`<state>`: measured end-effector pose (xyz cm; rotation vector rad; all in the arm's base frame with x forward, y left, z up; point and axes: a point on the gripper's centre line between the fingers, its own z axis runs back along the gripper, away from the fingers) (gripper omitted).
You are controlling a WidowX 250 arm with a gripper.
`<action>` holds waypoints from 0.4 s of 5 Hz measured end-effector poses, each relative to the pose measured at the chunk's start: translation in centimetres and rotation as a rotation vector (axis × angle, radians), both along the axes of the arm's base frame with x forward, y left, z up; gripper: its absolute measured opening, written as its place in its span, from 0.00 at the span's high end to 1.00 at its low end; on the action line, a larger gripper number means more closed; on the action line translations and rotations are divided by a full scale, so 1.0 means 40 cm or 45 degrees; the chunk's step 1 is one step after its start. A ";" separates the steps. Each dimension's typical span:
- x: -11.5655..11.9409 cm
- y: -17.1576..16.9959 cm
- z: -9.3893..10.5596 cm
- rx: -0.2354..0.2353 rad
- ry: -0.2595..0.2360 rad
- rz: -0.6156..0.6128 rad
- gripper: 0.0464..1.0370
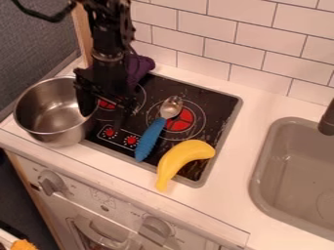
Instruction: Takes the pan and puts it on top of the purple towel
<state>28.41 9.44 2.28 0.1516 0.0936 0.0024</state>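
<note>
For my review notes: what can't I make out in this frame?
In the camera view:
- Purple towel: left part, hidden by the arm.
- Pan: part of its right rim, hidden by the gripper.
- Sink: right side, cut off by the edge.
- Orange item, bottom left: cut off, unidentifiable.

We see a white table (pixel 251 105) with a black cooktop (pixel 219 102) set in under the hand (pixel 103 111). As we look, the steel pan (pixel 57 134) is left of the hand, the purple towel (pixel 139 66) behind it; right of it, the blue-handled spoon (pixel 151 137) and, nearer us, the yellow banana (pixel 180 157).
</note>
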 end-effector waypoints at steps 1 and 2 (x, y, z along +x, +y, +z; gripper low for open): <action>0.012 -0.006 -0.022 -0.002 0.024 -0.009 0.36; 0.007 -0.011 -0.023 -0.009 0.031 -0.009 0.64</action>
